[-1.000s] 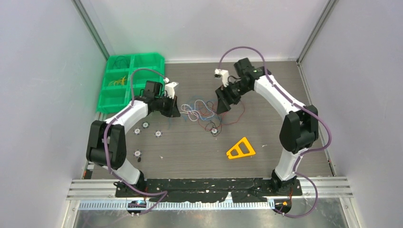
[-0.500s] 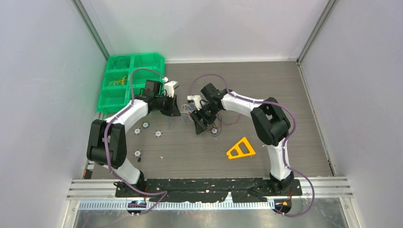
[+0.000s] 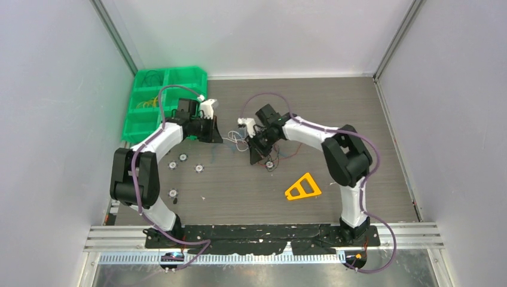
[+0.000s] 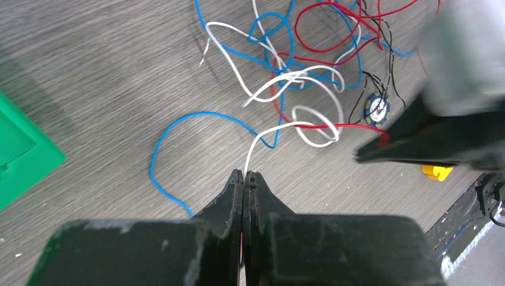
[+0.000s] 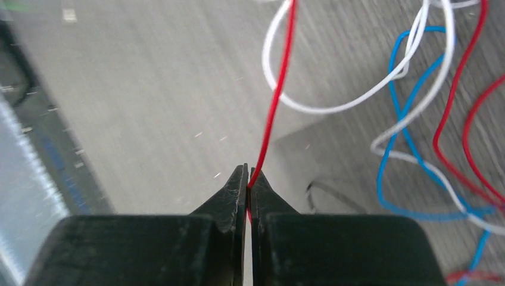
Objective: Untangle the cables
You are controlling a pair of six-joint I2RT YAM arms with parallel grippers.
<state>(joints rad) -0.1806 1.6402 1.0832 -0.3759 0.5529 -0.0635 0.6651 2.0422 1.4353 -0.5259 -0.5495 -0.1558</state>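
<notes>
The cables [image 3: 242, 142] lie as a tangle of thin red, blue, white and black wires mid-table, between both arms. My left gripper [image 4: 245, 174] is shut on a white cable [image 4: 253, 145] that runs from its tips into the tangle [image 4: 298, 77]. A loose blue cable [image 4: 152, 161] loops on the table to its left. My right gripper [image 5: 248, 173] is shut on a red cable [image 5: 271, 113], which rises taut out of its tips past white and blue loops. From above, the left gripper [image 3: 214, 135] and the right gripper [image 3: 255, 156] stand on either side of the tangle.
A green compartment bin [image 3: 161, 101] stands at the back left. Small round discs [image 3: 199, 168] lie near the left arm, and another disc [image 4: 376, 109] with black wires sits in the tangle. A yellow triangle [image 3: 303, 187] lies front right.
The right arm swung in from the back right down to the tangle and its open jaws closed on the red cable. The left gripper shifted slightly back and left, still shut.
</notes>
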